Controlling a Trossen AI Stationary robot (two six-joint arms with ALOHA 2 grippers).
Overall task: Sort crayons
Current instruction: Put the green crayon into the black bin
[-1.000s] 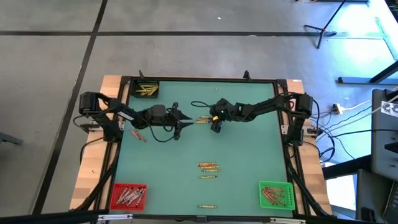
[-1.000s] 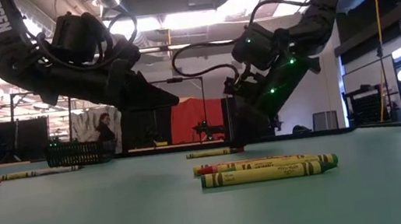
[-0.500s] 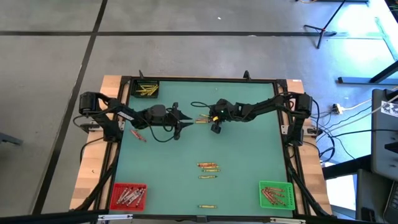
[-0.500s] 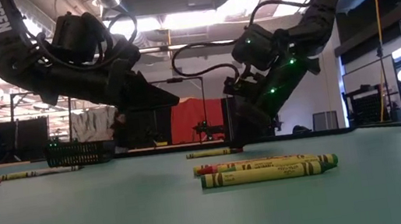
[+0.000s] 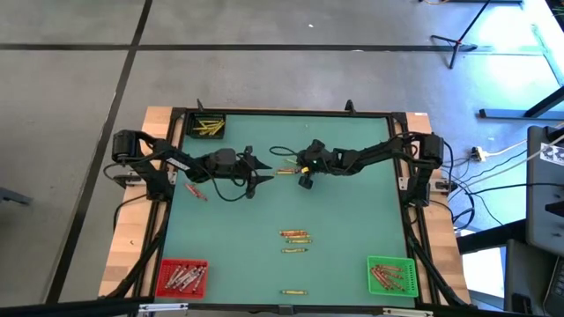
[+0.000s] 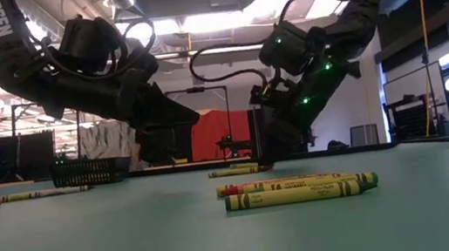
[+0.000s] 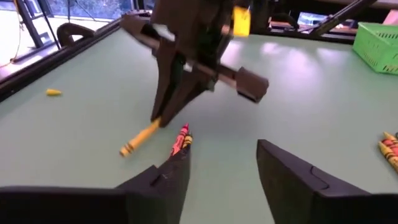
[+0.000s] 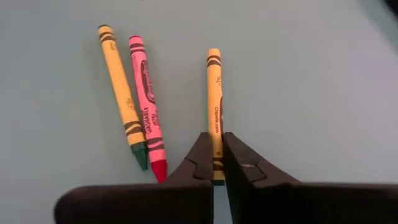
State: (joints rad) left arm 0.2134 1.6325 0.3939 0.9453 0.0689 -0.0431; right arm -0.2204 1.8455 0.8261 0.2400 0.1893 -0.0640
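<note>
Red bin [image 5: 181,276]: sits at the table's near left corner, holding red crayons already sorted by colour.
Black bin [image 5: 209,127]: far left corner, yellow sticks inside, probably where the gripped one belongs.
Left gripper [image 5: 261,174]: hangs just left of the table's middle, fingers [image 7: 283,174] spread apart and empty; they look wider than a second ago, as if it has let go or is readying for a pick.
Yellow crayon [image 8: 214,106]: lying flat near the table's centre, a red crayon [image 8: 147,99] and a green-tipped yellow one [image 8: 122,93] beside it.
Right gripper [image 5: 303,169]: down over that yellow crayon, its fingers pinched on the crayon's near end; a second ago they stood apart. It also sits over the same spot as before.
Loose crayons [image 5: 295,236]: a small cluster toward the near edge, unsorted.
Green bin [image 5: 390,275]: near right corner, partly filled.
</note>
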